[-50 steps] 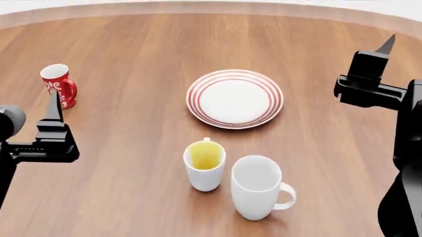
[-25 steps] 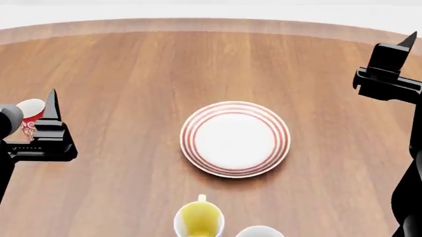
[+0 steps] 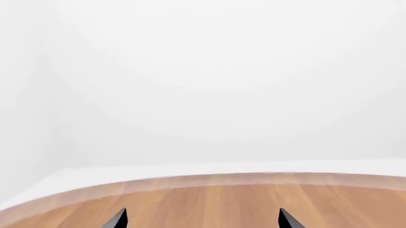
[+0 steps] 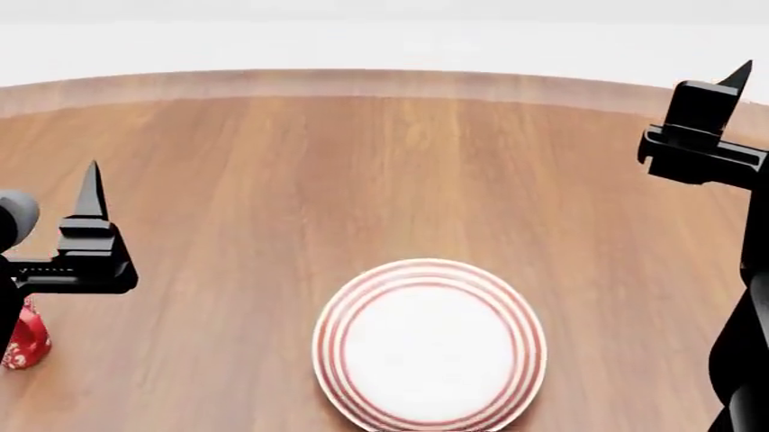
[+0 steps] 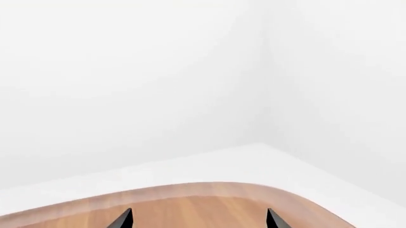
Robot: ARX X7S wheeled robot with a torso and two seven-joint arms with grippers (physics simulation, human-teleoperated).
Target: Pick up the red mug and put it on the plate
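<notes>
Wood table (image 4: 360,162) fills the frame: plate (image 4: 429,346) bottom center, red mug (image 4: 22,335) peeking lower left. Left gripper (image 3: 201,219) and right gripper (image 5: 198,219) both spread wide, empty.

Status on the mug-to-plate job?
Nothing done yet. The red mug sits on the table at the head view's left edge, mostly hidden behind the left tool. The plate is bare. Both tools, right tool included, are open, empty and raised. Left: grasp, lift, place.
</notes>
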